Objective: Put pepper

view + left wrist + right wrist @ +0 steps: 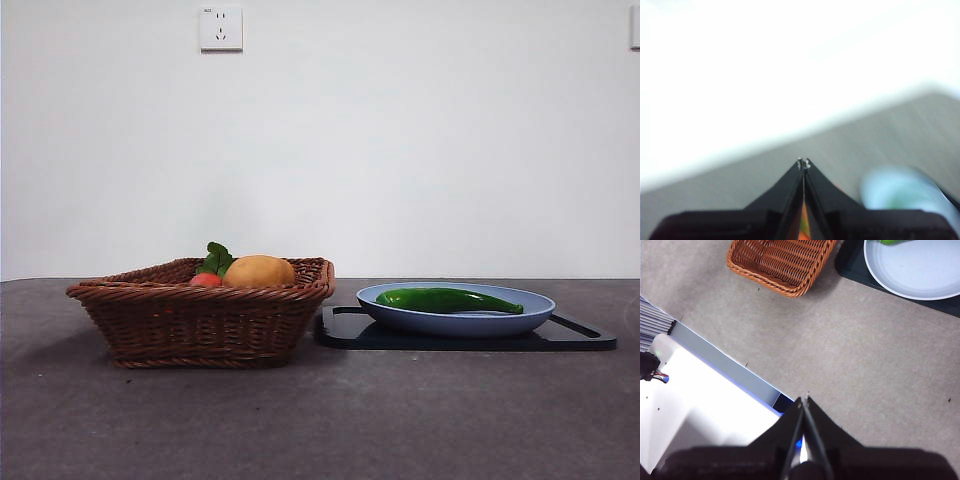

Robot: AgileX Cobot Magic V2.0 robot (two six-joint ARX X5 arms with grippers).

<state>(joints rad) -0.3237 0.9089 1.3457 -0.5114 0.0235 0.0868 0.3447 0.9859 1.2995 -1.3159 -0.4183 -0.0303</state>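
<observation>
one basket (200, 310) | one pepper (447, 299) on one plate (455, 320) | left tool (804, 163), right tool (804, 399): seemingly closed, empty

pepper (447, 299): glossy dark green, a paler sheen along its top
plate (520, 318): pale blue, plain, no pattern
tray (588, 340): black, shiny
basket (200, 318): reddish-brown wicker, woven in ribbed rows with a braided rim
round fruit (259, 271): orange-tan, matte
small vegetable (206, 280): red, with dark green leaves
counter (320, 420): mottled grey
wall (400, 140): white
socket (221, 28): white
left gripper (803, 163): black jaws
right gripper (804, 401): black jaws
</observation>
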